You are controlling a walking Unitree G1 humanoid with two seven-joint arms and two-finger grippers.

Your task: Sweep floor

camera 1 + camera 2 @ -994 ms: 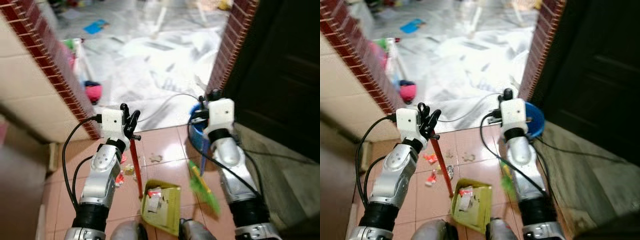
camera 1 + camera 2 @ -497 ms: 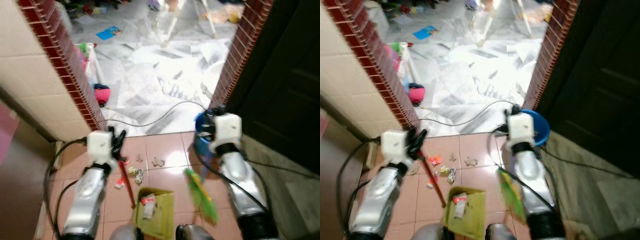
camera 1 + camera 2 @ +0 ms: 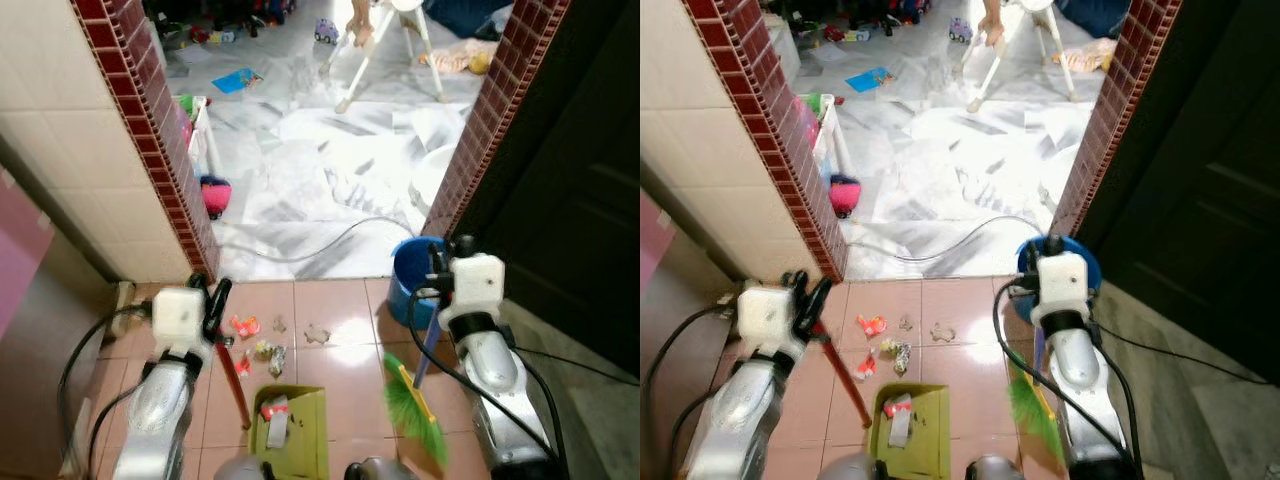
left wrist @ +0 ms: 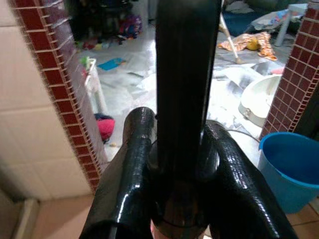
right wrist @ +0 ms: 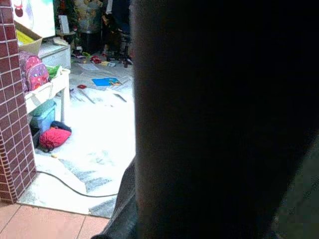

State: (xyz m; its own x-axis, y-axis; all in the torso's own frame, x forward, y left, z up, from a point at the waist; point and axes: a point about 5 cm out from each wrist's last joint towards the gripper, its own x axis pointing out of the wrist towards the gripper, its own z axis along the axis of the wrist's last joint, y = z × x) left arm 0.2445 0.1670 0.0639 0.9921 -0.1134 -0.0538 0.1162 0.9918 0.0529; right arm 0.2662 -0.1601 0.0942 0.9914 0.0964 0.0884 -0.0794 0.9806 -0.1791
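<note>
My left gripper is shut on the red handle of a yellow-green dustpan. The pan rests on the pink tiles at my feet with scraps of litter inside. In the left wrist view both fingers clamp a dark pole. My right gripper is shut on the blue handle of a broom, whose green bristles hang near the floor right of the pan. Loose litter lies on the tiles ahead of the pan, between the two arms.
Red-brick doorposts frame a doorway to a white marble floor strewn with toys. A blue bucket stands by the right post. A grey cable crosses the threshold. A dark door is on the right, a white chair far back.
The camera has pulled back and lifted, so more of the far room shows and both arms sit lower in the picture. Both grippers keep their holds.
</note>
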